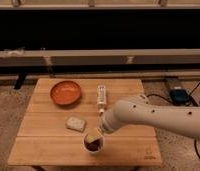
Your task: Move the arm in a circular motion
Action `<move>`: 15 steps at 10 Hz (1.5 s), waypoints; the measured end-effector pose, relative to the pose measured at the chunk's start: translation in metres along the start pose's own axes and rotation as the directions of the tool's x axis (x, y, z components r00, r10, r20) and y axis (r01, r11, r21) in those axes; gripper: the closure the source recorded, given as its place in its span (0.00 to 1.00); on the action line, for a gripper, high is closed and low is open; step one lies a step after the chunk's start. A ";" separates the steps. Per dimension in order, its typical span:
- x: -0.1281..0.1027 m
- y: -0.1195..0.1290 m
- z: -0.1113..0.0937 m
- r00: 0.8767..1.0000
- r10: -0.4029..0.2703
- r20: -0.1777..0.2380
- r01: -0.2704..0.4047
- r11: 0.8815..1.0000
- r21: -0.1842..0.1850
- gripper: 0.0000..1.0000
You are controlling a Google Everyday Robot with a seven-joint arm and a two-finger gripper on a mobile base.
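Note:
The arm (153, 116) is thick, smooth and cream-white, with a row of small dark holes. It reaches in from the right edge over the wooden table (43, 142). Its yellowish-tan tip, the gripper (94, 136), sits right over a small white cup (93, 145) with dark contents near the table's front middle. The tip overlaps the cup's rim; whether it touches the cup cannot be told.
An orange bowl (65, 92) sits at the table's back left. A white bottle-like object (101, 97) lies at the back middle. A pale sponge-like block (75, 123) lies left of the cup. Cables and a dark box (177, 94) lie on the floor at right.

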 end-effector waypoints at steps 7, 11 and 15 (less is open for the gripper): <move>-0.004 -0.007 0.000 1.000 0.003 -0.022 -0.002 1.000 0.024 0.20; -0.059 -0.058 -0.004 0.992 -0.070 -0.102 0.080 0.993 0.092 0.20; -0.139 -0.067 0.024 0.953 -0.218 -0.208 0.248 0.960 0.127 0.20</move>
